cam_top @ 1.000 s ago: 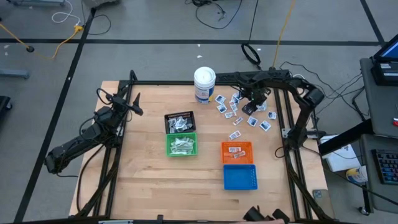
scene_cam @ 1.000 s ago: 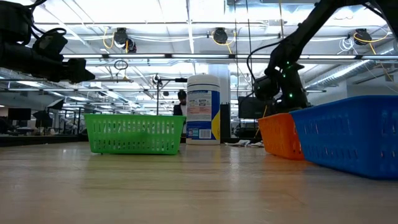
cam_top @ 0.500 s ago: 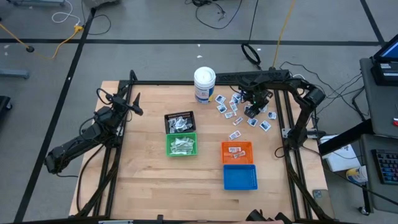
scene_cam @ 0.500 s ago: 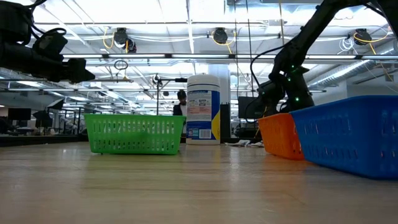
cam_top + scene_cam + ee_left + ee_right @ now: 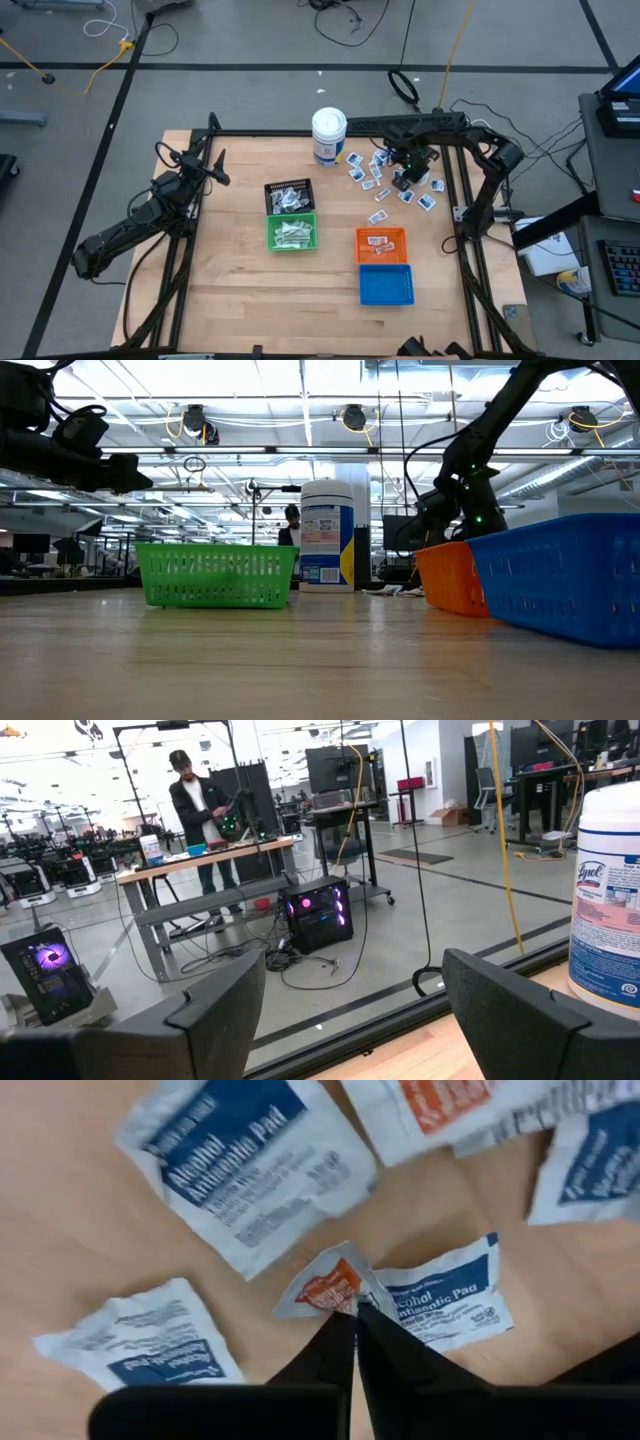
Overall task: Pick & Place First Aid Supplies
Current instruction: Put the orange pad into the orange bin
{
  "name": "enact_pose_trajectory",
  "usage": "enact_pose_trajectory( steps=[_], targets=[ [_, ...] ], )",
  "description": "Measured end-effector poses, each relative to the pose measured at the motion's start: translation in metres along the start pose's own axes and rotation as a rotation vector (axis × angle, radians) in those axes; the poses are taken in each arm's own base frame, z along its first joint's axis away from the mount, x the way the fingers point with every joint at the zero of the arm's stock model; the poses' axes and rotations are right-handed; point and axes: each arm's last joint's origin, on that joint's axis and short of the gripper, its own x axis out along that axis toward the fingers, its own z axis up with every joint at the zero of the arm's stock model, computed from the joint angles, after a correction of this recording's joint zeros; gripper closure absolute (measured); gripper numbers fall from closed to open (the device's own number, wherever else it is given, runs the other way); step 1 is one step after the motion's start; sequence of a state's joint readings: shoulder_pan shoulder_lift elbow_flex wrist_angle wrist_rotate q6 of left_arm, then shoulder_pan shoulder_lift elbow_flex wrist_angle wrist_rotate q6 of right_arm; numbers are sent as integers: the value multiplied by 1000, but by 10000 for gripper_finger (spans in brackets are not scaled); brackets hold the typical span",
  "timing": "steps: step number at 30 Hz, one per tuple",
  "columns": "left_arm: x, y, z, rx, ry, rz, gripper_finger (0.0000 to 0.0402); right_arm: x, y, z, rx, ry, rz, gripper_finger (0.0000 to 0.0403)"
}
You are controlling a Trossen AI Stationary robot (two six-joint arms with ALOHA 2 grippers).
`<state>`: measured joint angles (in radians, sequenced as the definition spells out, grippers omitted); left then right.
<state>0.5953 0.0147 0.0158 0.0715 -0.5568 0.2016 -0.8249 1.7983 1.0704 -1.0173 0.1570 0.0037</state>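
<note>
My right gripper's fingers (image 5: pixel 345 1342) are pressed together, their tips pinching the corner of a small orange-printed packet (image 5: pixel 328 1284) that lies on the wooden table (image 5: pixel 230 280); the blue-printed part just right of the tips is the same packet, folded over. In the high view the right gripper (image 5: pixel 405 176) sits over the scattered first aid supplies (image 5: pixel 385 180) at upper right of the table, beside the white canister (image 5: pixel 328 136). My left gripper (image 5: pixel 212 164) hangs at the table's left edge, fingers (image 5: pixel 215 1015) spread wide, nothing between them. Black basket (image 5: pixel 288 195) and green basket (image 5: pixel 292 232) at centre hold packets; the orange basket (image 5: pixel 381 243) and blue basket (image 5: pixel 385 284) sit lower right.
</note>
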Motion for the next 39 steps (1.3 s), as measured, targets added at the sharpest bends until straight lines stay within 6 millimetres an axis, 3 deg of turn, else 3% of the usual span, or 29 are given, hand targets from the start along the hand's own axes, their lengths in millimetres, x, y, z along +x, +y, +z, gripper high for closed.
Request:
enact_pose_trajectory(
  steps=[13,24,31,39],
  targets=[
    [0,0,0,0,0,0,96,-41,-16,-22,69,-99,-24,401],
    [0,0,0,0,0,0,96,-59,-18,-41,156,-125,-9,402],
    [0,0,0,0,0,0,96,-76,15,-53,86,-194,8,402],
    [0,0,0,0,0,0,96,-95,66,-82,-53,-278,21,402]
  ],
)
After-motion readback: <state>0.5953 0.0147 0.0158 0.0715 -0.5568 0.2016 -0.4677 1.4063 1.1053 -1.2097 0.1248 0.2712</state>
